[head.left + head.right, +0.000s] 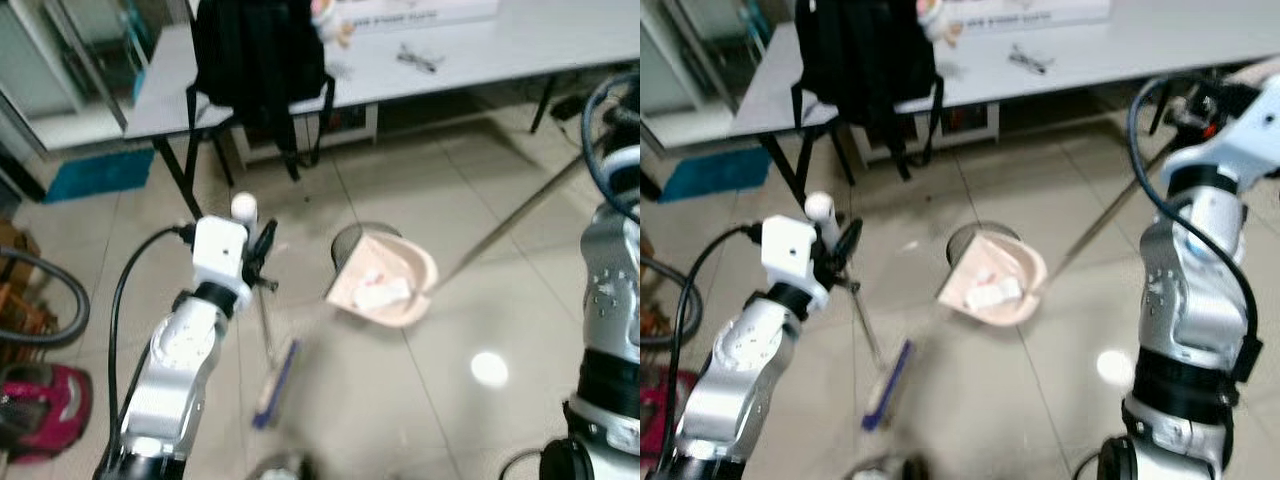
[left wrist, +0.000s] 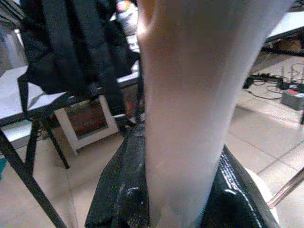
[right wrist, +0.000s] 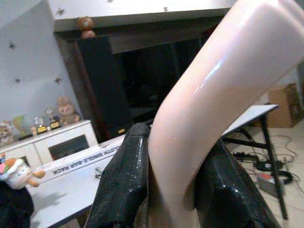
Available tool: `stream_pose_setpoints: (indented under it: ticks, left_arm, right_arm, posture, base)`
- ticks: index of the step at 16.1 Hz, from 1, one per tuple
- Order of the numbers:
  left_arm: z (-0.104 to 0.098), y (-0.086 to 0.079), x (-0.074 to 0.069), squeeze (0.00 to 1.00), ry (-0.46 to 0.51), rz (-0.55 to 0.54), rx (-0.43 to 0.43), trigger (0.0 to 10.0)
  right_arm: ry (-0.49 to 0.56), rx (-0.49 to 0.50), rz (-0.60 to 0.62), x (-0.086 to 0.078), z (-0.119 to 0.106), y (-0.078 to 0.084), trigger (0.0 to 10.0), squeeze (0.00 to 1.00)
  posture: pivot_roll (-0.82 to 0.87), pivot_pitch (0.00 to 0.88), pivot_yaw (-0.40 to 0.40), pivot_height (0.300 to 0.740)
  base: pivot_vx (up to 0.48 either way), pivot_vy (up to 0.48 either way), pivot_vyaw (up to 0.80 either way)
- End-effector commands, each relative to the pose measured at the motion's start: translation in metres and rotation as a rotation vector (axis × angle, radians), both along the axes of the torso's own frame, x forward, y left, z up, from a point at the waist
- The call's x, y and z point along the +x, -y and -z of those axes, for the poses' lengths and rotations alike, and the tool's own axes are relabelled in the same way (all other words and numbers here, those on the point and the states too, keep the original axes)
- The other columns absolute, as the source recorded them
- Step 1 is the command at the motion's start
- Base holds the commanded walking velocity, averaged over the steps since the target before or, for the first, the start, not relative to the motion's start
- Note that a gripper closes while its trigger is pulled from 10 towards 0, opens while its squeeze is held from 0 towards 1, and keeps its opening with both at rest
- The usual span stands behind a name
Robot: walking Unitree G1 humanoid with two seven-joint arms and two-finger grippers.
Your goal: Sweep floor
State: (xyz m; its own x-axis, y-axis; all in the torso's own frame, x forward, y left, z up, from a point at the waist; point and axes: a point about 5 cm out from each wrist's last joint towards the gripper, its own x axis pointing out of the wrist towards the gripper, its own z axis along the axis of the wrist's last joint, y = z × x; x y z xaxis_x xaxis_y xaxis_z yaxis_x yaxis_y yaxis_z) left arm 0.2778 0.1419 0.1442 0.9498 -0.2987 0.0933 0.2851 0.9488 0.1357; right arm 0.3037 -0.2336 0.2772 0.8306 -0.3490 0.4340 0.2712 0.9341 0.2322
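Note:
My left gripper (image 1: pixel 262 248) is shut on the white handle of a broom (image 2: pixel 185 118). The thin pole runs down to the blue-edged brush head (image 1: pixel 274 384) on the tiled floor. A pink dustpan (image 1: pixel 385 280) is held up over a mesh bin to the right of the brush, with white paper scraps (image 1: pixel 378 292) inside it. Its long metal pole (image 1: pixel 520 212) rises to the upper right. There my right gripper (image 1: pixel 1210 105) is shut on the dustpan's pink handle (image 3: pixel 209 109), with a black finger on each side.
A grey table (image 1: pixel 480 50) spans the back, with a black backpack (image 1: pixel 258 60) hanging over its edge and black table legs (image 1: pixel 180 175) below. A vacuum cleaner (image 1: pixel 40 405) and its hose sit at the left. A blue mat (image 1: pixel 95 172) lies to the left of the table.

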Motion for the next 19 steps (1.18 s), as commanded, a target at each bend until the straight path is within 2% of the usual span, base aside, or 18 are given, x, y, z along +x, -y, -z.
stream_pose_setpoints:
  ticks: [1, 5, 19]
  left_arm:
    - [-0.0090, -0.0097, 0.0014, 0.00, 0.046, -0.037, 0.023, 10.0]
    - [-0.0093, -0.0103, 0.0008, 0.00, 0.051, -0.039, 0.028, 10.0]
    - [-0.0030, -0.0099, -0.0020, 0.00, 0.027, -0.037, 0.029, 10.0]
  right_arm:
    - [0.053, 0.006, -0.049, 0.0003, -0.0117, -0.0102, 10.0, 0.00]
    - [0.056, 0.003, -0.056, 0.0024, -0.0126, -0.0117, 10.0, 0.00]
    - [0.083, -0.007, 0.017, 0.0103, -0.0096, -0.0065, 10.0, 0.00]
  posture:
    - [-0.03, 0.069, 0.080, 0.740]
    - [-0.03, 0.060, 0.075, 0.740]
    - [-0.02, 0.059, 0.066, 0.740]
  base:
    - [0.412, 0.000, 0.00]
    - [0.412, 0.000, 0.00]
    - [0.000, 0.000, 0.00]
